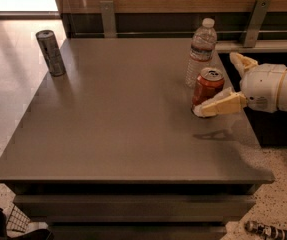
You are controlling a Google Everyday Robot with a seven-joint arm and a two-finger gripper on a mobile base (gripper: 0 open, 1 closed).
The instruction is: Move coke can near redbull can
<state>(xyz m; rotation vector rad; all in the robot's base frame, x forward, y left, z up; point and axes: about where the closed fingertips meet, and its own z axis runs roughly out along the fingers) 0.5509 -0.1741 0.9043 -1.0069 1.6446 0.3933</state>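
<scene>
Hand (pixel 217 84), jaws spread, just beside coke can (pixel 206 88)

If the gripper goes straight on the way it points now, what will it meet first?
Probably the squat red-orange coke can: it stands just ahead of the open gripper, which points left from the picture's right side.

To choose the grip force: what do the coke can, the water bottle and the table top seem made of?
The coke can: likely thin aluminium, glossy red paint, bare silver top. The water bottle: plastic, transparent, white cap. The table: smooth grey top with sheen, perhaps laminate. The gripper is open at the table's right side, one finger each side of the coke can.
</scene>
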